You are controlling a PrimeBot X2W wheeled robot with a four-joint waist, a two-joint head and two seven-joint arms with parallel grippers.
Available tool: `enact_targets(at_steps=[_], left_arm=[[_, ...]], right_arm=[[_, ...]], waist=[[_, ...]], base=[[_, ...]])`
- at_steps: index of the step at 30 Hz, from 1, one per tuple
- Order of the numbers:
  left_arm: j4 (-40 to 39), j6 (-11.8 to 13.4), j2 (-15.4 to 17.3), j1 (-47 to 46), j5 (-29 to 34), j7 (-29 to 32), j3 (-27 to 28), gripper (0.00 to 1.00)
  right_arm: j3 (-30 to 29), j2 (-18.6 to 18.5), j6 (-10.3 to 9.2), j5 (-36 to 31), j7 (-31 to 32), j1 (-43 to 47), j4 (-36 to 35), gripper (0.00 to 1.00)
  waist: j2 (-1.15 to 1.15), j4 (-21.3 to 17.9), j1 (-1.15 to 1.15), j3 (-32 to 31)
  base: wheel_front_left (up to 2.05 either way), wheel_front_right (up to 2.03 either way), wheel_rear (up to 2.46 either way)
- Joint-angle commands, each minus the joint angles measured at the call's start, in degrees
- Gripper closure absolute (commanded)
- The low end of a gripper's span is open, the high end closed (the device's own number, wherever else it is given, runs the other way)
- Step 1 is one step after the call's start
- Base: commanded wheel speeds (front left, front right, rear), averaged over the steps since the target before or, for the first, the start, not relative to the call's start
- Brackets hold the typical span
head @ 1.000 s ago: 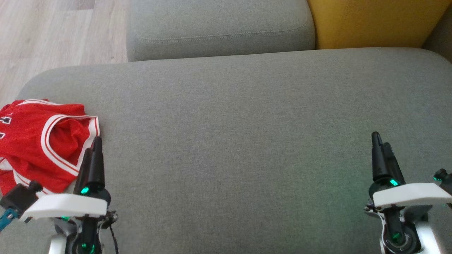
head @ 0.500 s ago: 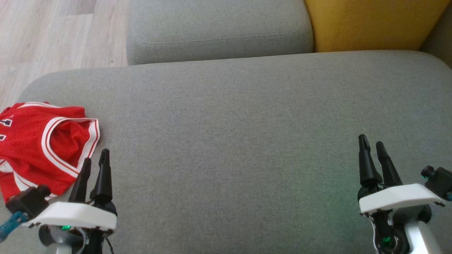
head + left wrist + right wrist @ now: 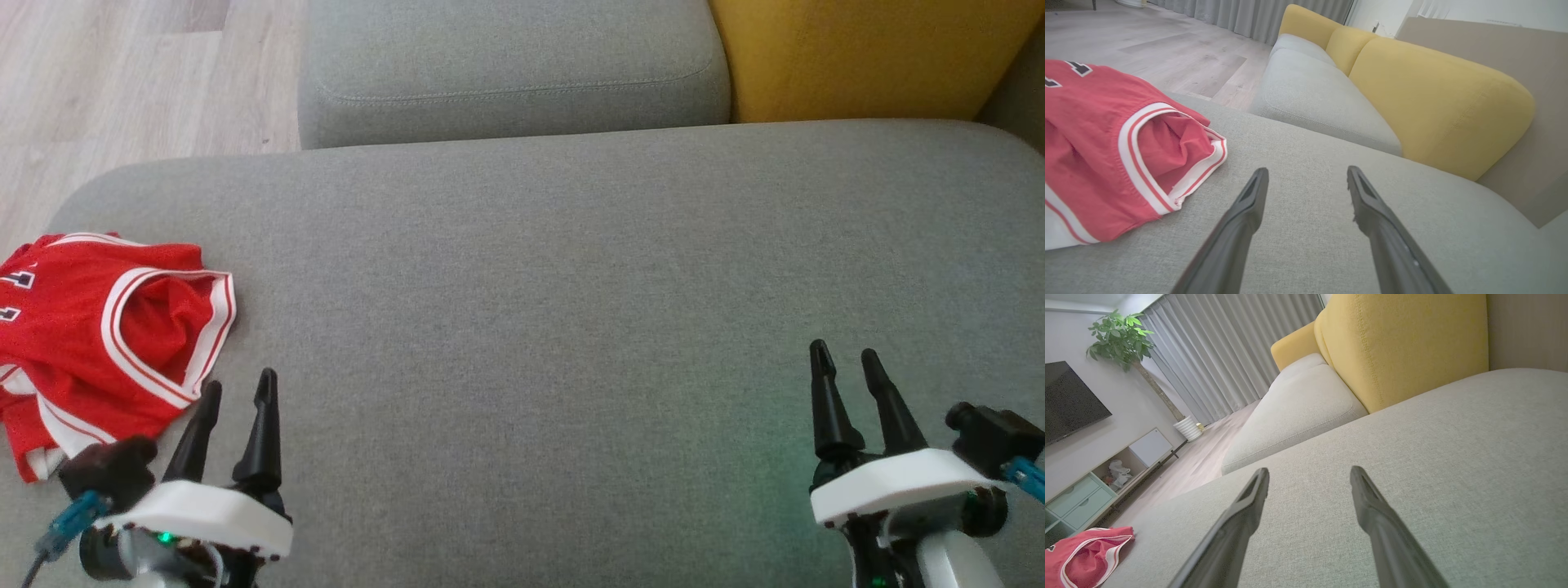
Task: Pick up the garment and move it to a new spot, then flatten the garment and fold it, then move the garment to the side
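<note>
The garment (image 3: 90,343) is a red sports jersey with white trim, lying crumpled at the left edge of the grey sofa seat (image 3: 539,294). It also appears in the left wrist view as the garment (image 3: 1098,151) and far off in the right wrist view as the garment (image 3: 1081,555). My left gripper (image 3: 239,386) is open, hovering just right of the jersey's trimmed armhole, with nothing between its fingers. Far to the right, my right gripper (image 3: 845,355) is open over bare cushion. The wrist views show the left gripper (image 3: 1306,173) and the right gripper (image 3: 1308,473) with fingers spread.
A second grey seat cushion (image 3: 506,65) lies beyond the seat, with a yellow back cushion (image 3: 865,49) at the upper right. Wooden floor (image 3: 122,73) lies past the seat's left edge. A TV, plant and low cabinet (image 3: 1094,473) stand far off.
Both grippers have drawn back toward the picture's bottom edge. The left one has come off the jersey's edge and now stands just right of it. The jersey lies where it was.
</note>
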Motion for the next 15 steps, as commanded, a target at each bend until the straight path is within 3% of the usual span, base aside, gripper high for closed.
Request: enact_targets(at_steps=[1, 15], left_arm=[[-1.76, 0.31, 1.62, -1.98, 1.91, -0.97, 0.95, 0.0], [-1.45, 2.83, 3.47, -1.55, 11.44, -3.31, -1.56, 0.0]], right_arm=[[0.91, -0.12, 0.29, -1.88, -0.81, -1.42, -2.03, 0.0], [1.11, 0.5, 0.35, -12.13, -2.57, -0.13, -2.64, 0.0]], waist=[[0.0, 0.03, 0.0, 0.03], [0.0, -0.06, 0.0, 0.19]], base=[[0.0, 0.0, 0.0], [0.0, 0.0, 0.0]])
